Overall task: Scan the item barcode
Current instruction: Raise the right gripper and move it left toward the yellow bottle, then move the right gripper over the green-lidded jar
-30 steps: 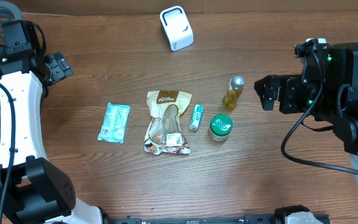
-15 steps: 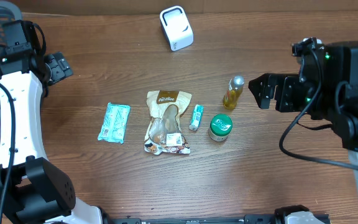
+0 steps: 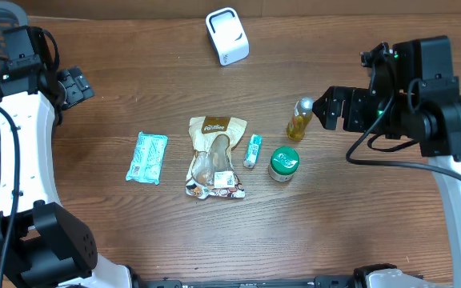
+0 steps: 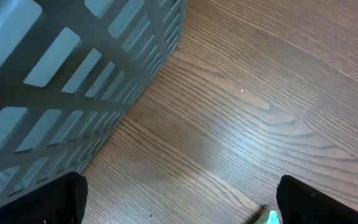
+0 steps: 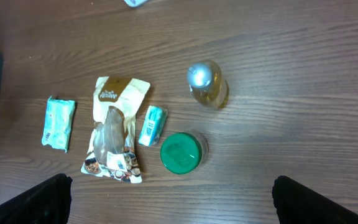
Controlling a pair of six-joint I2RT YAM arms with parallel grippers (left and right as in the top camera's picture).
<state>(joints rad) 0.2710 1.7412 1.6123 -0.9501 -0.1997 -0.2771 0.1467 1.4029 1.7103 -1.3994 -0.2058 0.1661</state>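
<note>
Gripping should be done low on the yellow bottle, which is stood upright near the right gripper, whose jaws are spread wide with nothing held. Its barcode should then be shown to the white scanner, set far back.

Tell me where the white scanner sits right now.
Overhead view: the white scanner stands near the far edge of the table, roughly centred, apart from the row of items. Its nearest neighbour is the brown snack pouch, nearer the robot.
</note>
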